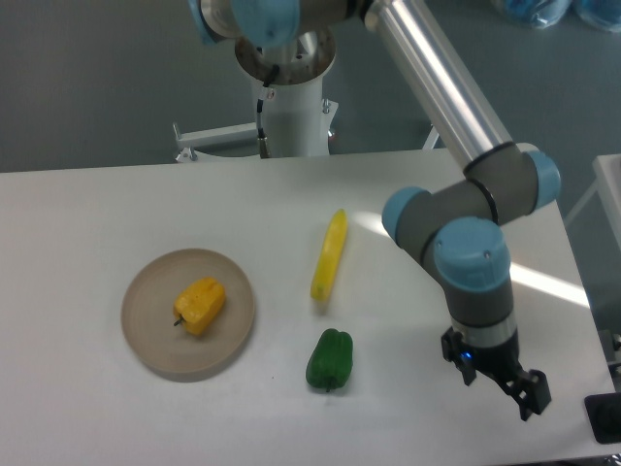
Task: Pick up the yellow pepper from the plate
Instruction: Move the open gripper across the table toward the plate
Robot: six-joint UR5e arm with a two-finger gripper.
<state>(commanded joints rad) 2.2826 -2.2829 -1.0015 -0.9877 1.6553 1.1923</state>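
The yellow pepper [200, 304], blocky and yellow-orange with a short dark stem, lies near the middle of the round beige plate [155, 340] at the left of the table. My gripper [505, 381] hangs over the table's front right corner, far to the right of the plate and pepper. Its dark fingers point down toward the table, with nothing seen between them. They stand open.
A long slim yellow vegetable [329, 254] lies mid-table, and a green pepper [330, 358] sits just in front of it. Both lie between my gripper and the plate. The arm's base column [291, 107] stands behind the table.
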